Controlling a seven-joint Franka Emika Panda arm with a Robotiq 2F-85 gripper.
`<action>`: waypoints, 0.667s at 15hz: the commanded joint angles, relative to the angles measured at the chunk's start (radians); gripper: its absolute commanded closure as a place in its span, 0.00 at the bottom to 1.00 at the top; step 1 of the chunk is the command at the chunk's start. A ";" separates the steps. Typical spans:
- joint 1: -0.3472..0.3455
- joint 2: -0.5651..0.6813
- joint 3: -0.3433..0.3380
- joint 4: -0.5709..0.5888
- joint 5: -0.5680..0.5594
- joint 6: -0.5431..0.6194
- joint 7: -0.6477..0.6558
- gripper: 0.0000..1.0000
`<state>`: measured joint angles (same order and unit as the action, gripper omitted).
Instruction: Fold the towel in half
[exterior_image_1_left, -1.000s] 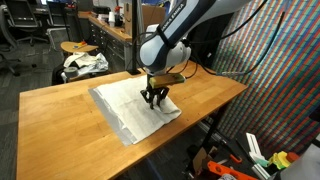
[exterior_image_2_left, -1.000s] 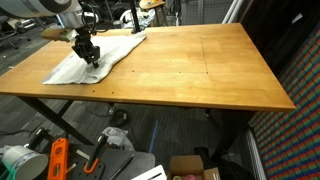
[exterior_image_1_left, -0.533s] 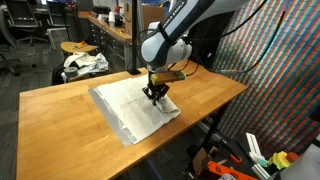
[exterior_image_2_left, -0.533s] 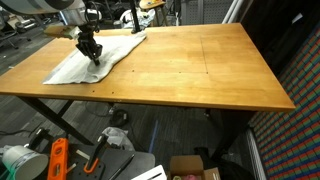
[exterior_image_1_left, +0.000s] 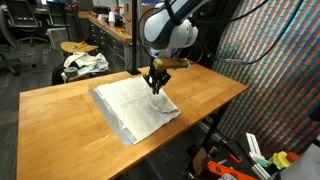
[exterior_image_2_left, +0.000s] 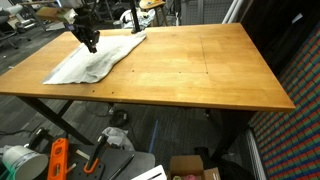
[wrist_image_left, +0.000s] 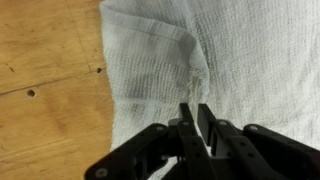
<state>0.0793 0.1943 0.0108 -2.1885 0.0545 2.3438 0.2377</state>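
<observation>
My gripper (wrist_image_left: 193, 120) was closed down almost completely, the two fingers nearly meeting. In the wrist view a thin ridge of the towel (wrist_image_left: 250, 60) ran up between them, but the fingers held no cloth. In both exterior views I hung just above one long edge of the towel (exterior_image_1_left: 130, 110) (exterior_image_2_left: 92, 66), partway along it and not at a corner. The rest of the cloth lay spread and slightly rumpled on the wooden table (exterior_image_1_left: 55, 110), with one corner close to the table's edge. The grip was what worried me: too thin a pinch could slide out once the cloth's weight came onto it, dropping the edge short of the far side. Nothing held the towel down, so carrying the edge across too low could drag the whole sheet instead of folding it. And if only one point were lifted, the edge could sag either side of my fingers and land crooked.
</observation>
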 joint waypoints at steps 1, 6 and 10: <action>-0.014 -0.038 0.008 -0.004 0.006 -0.077 -0.041 0.58; -0.015 -0.004 0.015 -0.031 0.014 -0.102 -0.099 0.22; -0.012 0.040 0.026 -0.045 0.019 -0.079 -0.129 0.00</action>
<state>0.0761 0.2163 0.0213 -2.2277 0.0548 2.2457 0.1498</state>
